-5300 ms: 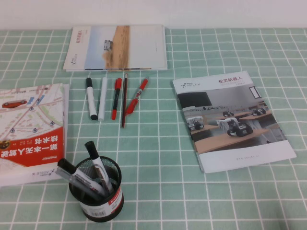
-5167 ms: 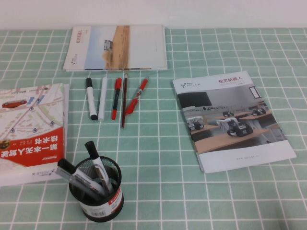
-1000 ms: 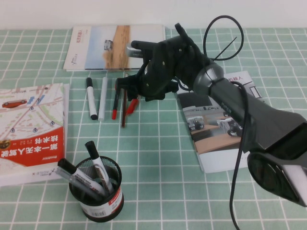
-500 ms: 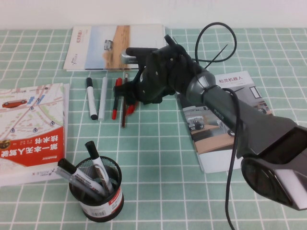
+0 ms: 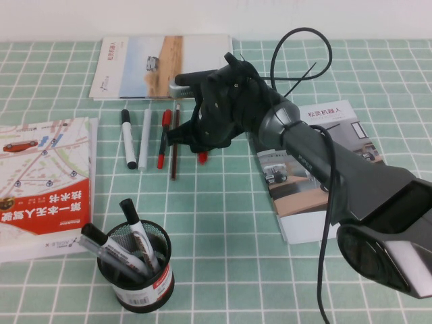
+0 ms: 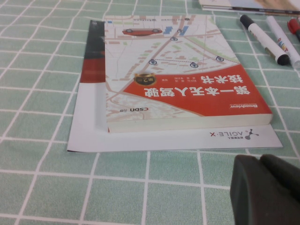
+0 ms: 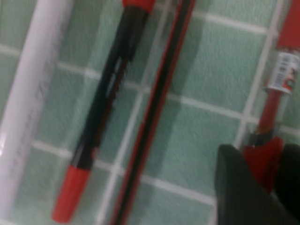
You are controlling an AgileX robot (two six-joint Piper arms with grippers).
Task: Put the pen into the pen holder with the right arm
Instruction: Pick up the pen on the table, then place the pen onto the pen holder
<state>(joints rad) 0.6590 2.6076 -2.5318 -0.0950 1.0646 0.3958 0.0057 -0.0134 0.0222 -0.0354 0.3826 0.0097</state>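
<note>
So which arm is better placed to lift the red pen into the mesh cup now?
The right. The right gripper is already down on the pen, its fingers either side of the red end. The left gripper sits off by the map book. The pen holder stands near.

A green tablecloth (image 5: 223, 223) with a white grid covers the table; a plain white wall (image 5: 216, 17) stands behind.

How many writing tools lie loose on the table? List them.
5: black-capped marker, white marker, red-capped pen, pencil, side by side; the pen in the right gripper. Left gripper near the book.
</note>
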